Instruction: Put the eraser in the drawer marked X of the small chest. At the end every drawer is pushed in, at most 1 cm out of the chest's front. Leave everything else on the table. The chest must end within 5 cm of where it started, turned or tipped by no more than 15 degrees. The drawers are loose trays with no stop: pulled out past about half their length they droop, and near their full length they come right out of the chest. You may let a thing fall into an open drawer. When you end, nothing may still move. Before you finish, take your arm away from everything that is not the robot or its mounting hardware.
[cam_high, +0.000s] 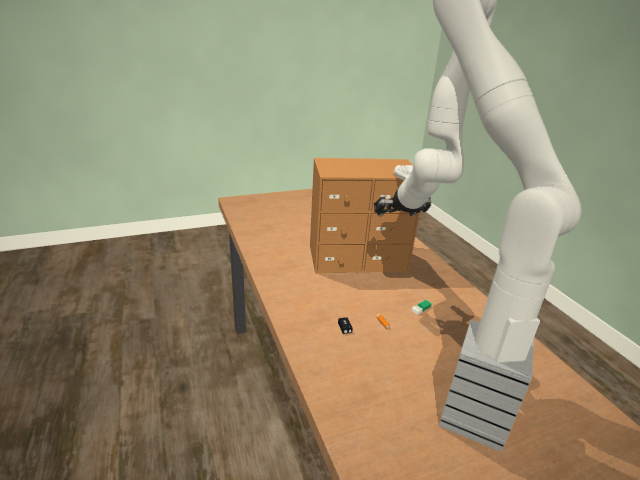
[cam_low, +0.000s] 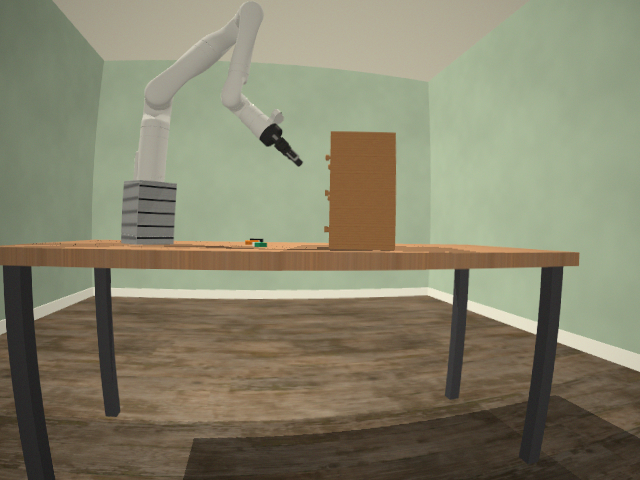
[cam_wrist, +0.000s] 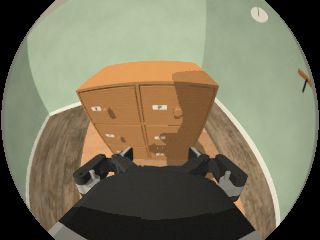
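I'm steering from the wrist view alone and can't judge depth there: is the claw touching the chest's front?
Observer: No. In the exterior view the open claw hangs clear of the chest, tilted down, about level with the top knobs.
Operator: Is any drawer out?
Observer: From the side, only knobs stick out of the front; all the drawers look pushed in.
Operator: Where's the eraser?
Observer: The green and white eraser lies on the table, between the chest and the arm's pedestal, beside an orange pencil.
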